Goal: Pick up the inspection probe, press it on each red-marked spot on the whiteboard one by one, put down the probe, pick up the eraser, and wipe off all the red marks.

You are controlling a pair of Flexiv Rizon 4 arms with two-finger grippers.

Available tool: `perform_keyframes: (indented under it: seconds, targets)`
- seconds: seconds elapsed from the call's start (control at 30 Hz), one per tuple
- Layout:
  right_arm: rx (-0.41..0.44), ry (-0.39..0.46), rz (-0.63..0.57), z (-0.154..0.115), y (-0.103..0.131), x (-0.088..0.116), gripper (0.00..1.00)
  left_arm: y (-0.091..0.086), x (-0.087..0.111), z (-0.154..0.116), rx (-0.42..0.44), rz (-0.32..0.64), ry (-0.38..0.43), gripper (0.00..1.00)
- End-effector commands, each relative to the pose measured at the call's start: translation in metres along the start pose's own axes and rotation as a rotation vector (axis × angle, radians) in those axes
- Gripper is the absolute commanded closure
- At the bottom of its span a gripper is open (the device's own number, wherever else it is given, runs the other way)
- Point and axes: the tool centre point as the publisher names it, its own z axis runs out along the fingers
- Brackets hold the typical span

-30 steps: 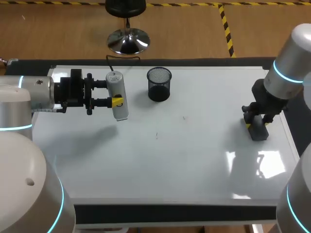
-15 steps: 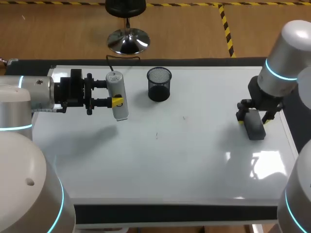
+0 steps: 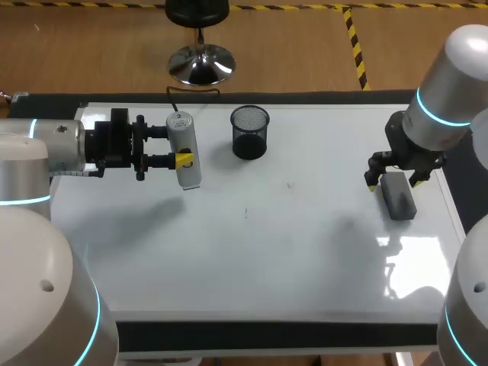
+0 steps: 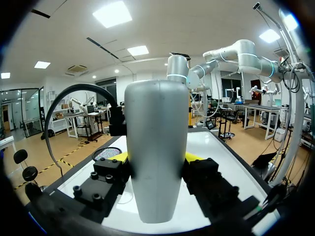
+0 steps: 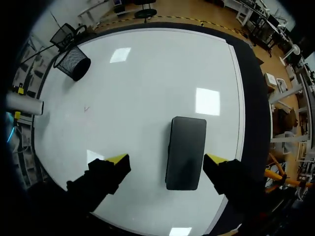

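At the left rear of the desk, our left end effector (image 3: 177, 146) is clamped on the inspection probe (image 3: 183, 158), a finger pressed to each side. In the left wrist view the probe (image 4: 156, 147) fills the middle and covers only the space between the fingers of that end effector (image 4: 156, 164). Slivers of the yellow tips show on either side of it. The probe's long axis stands upright, with its narrow end pointing down at the whiteboard (image 3: 290, 252) and its capped end up. The tip is clear of the surface.

On the right side, the eraser (image 3: 398, 195) lies flat on the whiteboard near its right border. Its long axis runs roughly from the far edge toward the near one. Our right end effector (image 3: 396, 181) hangs over it with its fingers spread. In the right wrist view the eraser (image 5: 185, 152) sits between the two tips of the right end effector (image 5: 167, 158), crosswise to the line between them, with a gap on both sides.

A black mesh cup (image 3: 250, 131) stands just right of the probe. Two faint ticks (image 3: 245, 212) mark the board between the arms, too small for us to tell their colour.
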Motion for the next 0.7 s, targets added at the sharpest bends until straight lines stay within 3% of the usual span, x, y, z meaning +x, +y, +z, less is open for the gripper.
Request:
perform_keyframes:
  seconds: [0.03,0.4,0.7]
  targets:
    - [-0.045,0.004,-0.031,-0.022,-0.014,0.011,0.0,-0.001,0.001,0.0,0.001,0.003,-0.004,1.0]
    - [-0.15,0.053,-0.187,-0.042,-0.028,0.068,0.0,-0.001,0.001,0.0,0.001,0.003,-0.004,1.0]
    - [-0.236,0.175,-0.275,-0.04,-0.02,0.102,0.0,-0.001,0.001,0.0,0.001,0.003,-0.004,1.0]
